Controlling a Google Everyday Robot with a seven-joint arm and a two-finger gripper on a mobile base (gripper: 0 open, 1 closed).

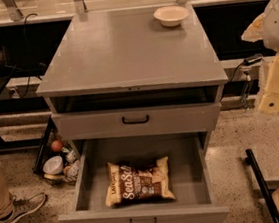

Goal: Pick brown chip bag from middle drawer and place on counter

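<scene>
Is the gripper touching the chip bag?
Apart: the camera view shows the gripper at the right edge, far from the brown chip bag in the middle drawer.

The counter (pixel 122 50) and the middle drawer (pixel 191 212) look like matt grey painted metal. In the drawer, the brown chip bag (pixel 139 181) is crinkled, faintly glossy film. Right of the counter, the gripper (pixel 274 93) looks like smooth, pale plastic.

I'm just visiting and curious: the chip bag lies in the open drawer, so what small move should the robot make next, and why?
Probably bring the gripper across and down toward the bag. The gripper is at the right edge of the view, well clear of the open drawer, while the bag lies flat and uncovered inside it, nothing holding it yet.
</scene>
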